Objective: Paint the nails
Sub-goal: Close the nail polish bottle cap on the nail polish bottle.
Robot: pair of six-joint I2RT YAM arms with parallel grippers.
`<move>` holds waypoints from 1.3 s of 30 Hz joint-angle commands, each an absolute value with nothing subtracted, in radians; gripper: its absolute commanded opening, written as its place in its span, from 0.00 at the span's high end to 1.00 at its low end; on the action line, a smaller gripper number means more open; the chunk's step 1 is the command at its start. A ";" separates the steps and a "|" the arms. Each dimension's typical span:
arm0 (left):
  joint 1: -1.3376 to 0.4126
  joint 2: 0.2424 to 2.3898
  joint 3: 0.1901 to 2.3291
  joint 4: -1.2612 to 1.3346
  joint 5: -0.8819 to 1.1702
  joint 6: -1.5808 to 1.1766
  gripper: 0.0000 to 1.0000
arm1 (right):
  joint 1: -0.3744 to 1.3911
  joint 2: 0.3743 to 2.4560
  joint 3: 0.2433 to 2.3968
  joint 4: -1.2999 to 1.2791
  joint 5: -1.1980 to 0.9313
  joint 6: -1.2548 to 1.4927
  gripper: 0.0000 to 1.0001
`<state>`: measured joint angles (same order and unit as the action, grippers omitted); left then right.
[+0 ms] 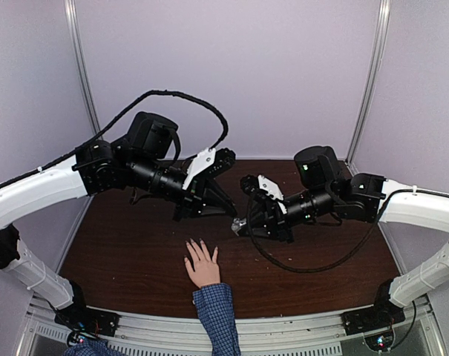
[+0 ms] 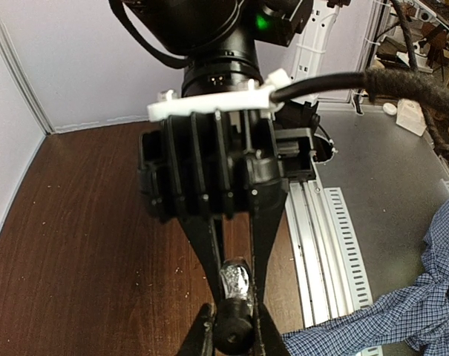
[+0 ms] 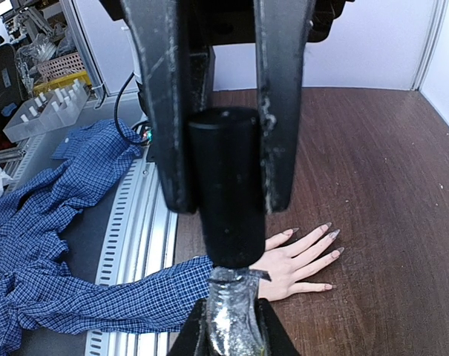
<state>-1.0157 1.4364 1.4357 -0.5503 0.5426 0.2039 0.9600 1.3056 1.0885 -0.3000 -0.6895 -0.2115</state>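
Note:
A light-skinned hand [image 1: 202, 268] [image 3: 298, 259] in a blue checked cuff [image 1: 214, 298] lies flat on the brown table with its fingers spread. Its nails [image 1: 198, 243] [image 3: 333, 233] are long, pointed and greyish. Above and behind the hand my two grippers meet tip to tip. My left gripper is shut on the black cap [image 3: 224, 185] of a small glittery polish bottle [image 1: 237, 222] [image 3: 235, 319]. My right gripper is shut on the bottle's body [image 2: 236, 280]. Cap and bottle sit end to end.
A ribbed aluminium rail [image 1: 283, 326] [image 3: 139, 222] runs along the table's near edge. Blue checked cloth [image 3: 46, 222] lies beyond it. A black cable [image 1: 313, 263] loops onto the table under the right arm. White walls enclose the back and sides.

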 commanded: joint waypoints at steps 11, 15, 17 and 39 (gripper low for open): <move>-1.015 1.378 1.462 -0.585 0.469 0.233 1.00 | 0.968 1.288 1.091 -0.196 -0.657 -0.201 1.00; -1.014 1.368 1.479 -0.612 0.451 0.248 1.00 | 0.967 1.290 1.089 -0.193 -0.661 -0.198 1.00; -1.012 1.365 1.483 -0.620 0.434 0.255 1.00 | 0.968 1.291 1.090 -0.193 -0.662 -0.199 1.00; -1.012 1.387 1.490 -0.582 0.507 0.233 1.00 | 0.968 1.315 1.104 -0.206 -0.680 -0.199 1.00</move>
<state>-1.0153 1.3762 1.4628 -0.6106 0.4679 0.2428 0.9638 1.3064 1.0885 -0.2256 -0.6731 -0.2062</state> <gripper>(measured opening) 0.118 0.169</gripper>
